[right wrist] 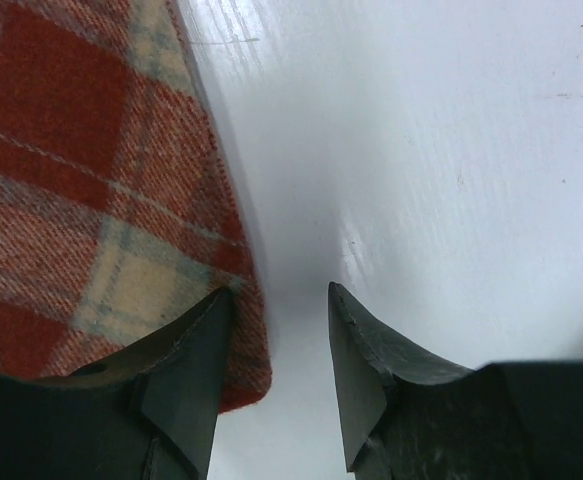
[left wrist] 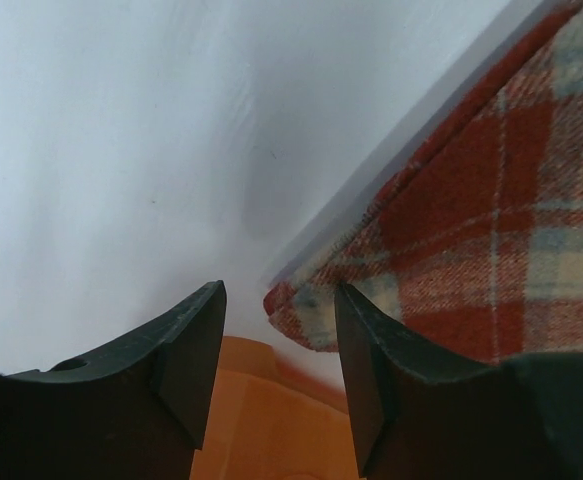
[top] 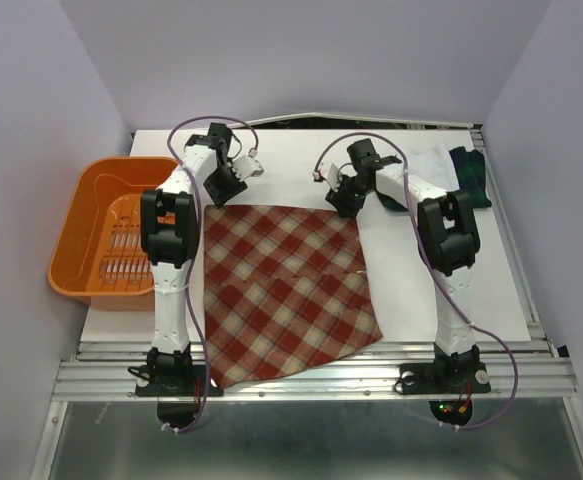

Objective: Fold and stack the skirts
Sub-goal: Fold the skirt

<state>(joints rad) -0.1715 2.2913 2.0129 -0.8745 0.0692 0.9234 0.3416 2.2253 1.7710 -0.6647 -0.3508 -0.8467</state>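
The white counter (top: 471,290) carries the red-and-tan plaid skirt (top: 286,290) spread flat across its middle, with the dark green skirt (top: 468,172) well apart at the far right corner. The left hand (left wrist: 278,290) and right hand (right wrist: 279,290) sit at the plaid skirt's two far corners, both spread wide and holding nothing, the cloth edge at the side of each gap. For a square fold, each should probably shift inward until its corner fills the gap, then both pinch at once.
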